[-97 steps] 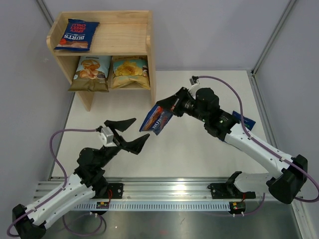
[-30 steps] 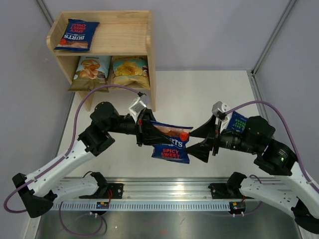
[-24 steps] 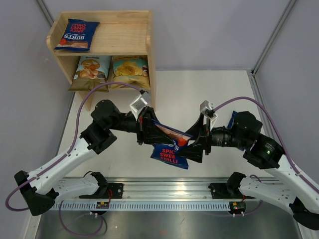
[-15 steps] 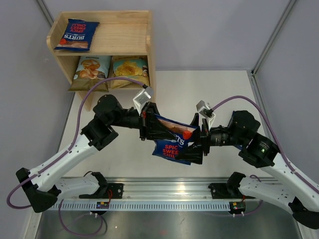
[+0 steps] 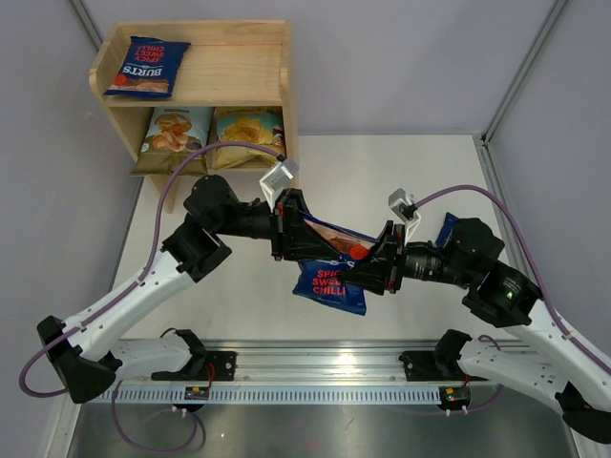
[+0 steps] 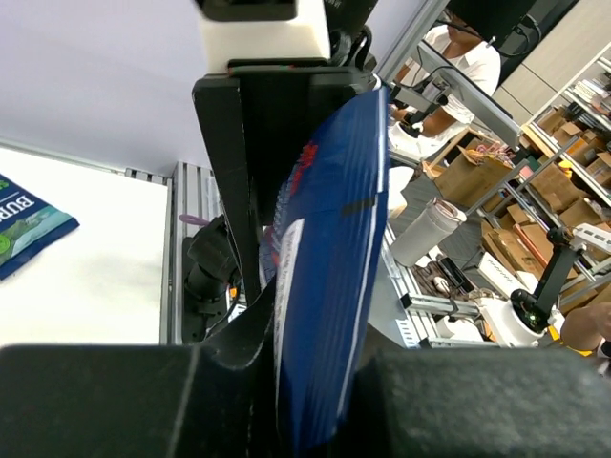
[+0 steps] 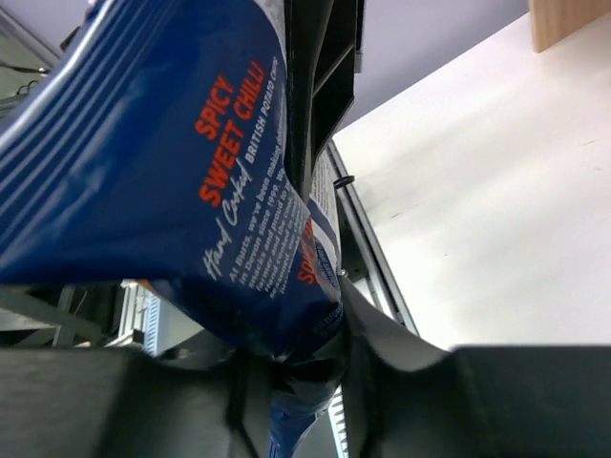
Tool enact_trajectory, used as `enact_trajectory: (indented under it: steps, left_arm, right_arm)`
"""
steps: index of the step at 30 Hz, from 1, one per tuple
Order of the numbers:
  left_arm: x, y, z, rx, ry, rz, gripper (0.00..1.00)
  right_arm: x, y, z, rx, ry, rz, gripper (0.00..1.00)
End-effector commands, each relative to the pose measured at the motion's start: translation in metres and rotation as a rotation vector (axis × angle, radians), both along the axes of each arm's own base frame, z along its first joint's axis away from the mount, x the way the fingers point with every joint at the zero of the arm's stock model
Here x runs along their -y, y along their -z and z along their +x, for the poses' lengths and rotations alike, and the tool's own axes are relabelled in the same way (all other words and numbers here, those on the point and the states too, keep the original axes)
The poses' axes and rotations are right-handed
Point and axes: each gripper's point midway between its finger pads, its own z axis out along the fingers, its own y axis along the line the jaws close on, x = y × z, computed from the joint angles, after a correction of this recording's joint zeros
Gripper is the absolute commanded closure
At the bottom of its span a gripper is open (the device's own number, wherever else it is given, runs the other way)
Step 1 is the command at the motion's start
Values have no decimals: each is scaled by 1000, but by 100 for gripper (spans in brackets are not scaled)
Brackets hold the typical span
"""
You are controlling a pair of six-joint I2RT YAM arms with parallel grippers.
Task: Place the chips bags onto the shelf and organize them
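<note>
A dark-blue Burts bag (image 5: 329,282) with red lettering hangs over the table between both arms. My left gripper (image 5: 304,239) is shut on its upper edge, and the bag (image 6: 329,286) fills the narrow gap between the left gripper's (image 6: 315,401) jaws. From the opposite side my right gripper (image 5: 368,269) is shut on the same bag (image 7: 191,172), pinching its crimped edge at the right gripper (image 7: 296,382). The pine shelf (image 5: 258,81) holds another Burts bag (image 5: 148,67) on top, with a light-blue bag (image 5: 175,138) and a yellow bag (image 5: 250,136) below.
A dark-blue bag with green lettering (image 5: 447,229) lies on the table, mostly hidden behind the right arm, and its corner (image 6: 29,224) shows in the left wrist view. The metal rail (image 5: 315,367) runs along the near edge. Grey walls enclose the table.
The right gripper moved left to the hanging bag and closed on its edge. The left arm shifted slightly up and right, still gripping the bag.
</note>
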Motion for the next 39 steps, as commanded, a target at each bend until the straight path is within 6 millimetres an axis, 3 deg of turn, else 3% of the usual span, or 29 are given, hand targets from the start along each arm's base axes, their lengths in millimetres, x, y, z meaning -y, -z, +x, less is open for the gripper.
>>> enact_trajectory:
  steps: [1, 3, 7, 9, 11, 13, 16, 17, 18, 20, 21, 22, 24, 28, 32, 37, 39]
  left_arm:
    - [-9, -22, -15, 57, 52, -71, 77]
    - [-10, -22, -10, 55, 23, -65, 73]
    - [-16, -32, 5, 37, -96, -82, 47]
    - [-18, -33, 22, 32, -216, -66, 37]
    - [-25, -36, 29, 41, -298, -69, 11]
    - [-32, -42, 43, 41, -415, -88, 1]
    - [-55, -45, 65, 18, -631, -109, 1]
    - [-73, -55, 72, 2, -739, -160, 1]
    - [-79, -44, 77, -21, -779, -161, 1]
    - [-104, -66, 66, -35, -828, -316, 1]
    - [-101, -40, 70, -71, -832, -305, 1]
    - [-110, -60, 59, -89, -797, -437, 1]
    - [-120, -58, 44, -110, -749, -533, 1]
    - [-124, -44, 27, -187, -613, -699, 1]
    - [-120, -44, 13, -207, -484, -768, 1]
    - [-117, -46, 1, -188, -428, -823, 1]
    - [-118, -47, 1, -177, -439, -830, 1]
  right_arm:
    - [2, -17, 16, 13, 100, 54, 68]
    - [5, -22, 17, 17, 112, 81, 77]
    - [7, -28, 17, 21, 128, 140, 82]
    - [9, -33, 17, 20, 142, 170, 83]
    - [11, -40, 17, 24, 150, 206, 85]
    - [14, -46, 19, 30, 167, 237, 86]
    - [18, -59, 20, 50, 190, 290, 86]
    - [20, -64, 19, 62, 191, 310, 87]
    - [22, -65, 21, 63, 204, 315, 87]
    - [25, -81, 20, 92, 211, 380, 86]
    - [27, -85, 21, 99, 219, 402, 87]
    - [29, -97, 19, 115, 215, 451, 87]
    - [31, -104, 21, 125, 225, 493, 87]
    - [32, -130, 21, 171, 210, 620, 86]
    - [22, -143, 22, 181, 167, 685, 86]
    - [0, -147, 29, 133, 86, 747, 87]
    - [-11, -140, 36, 106, 69, 749, 87]
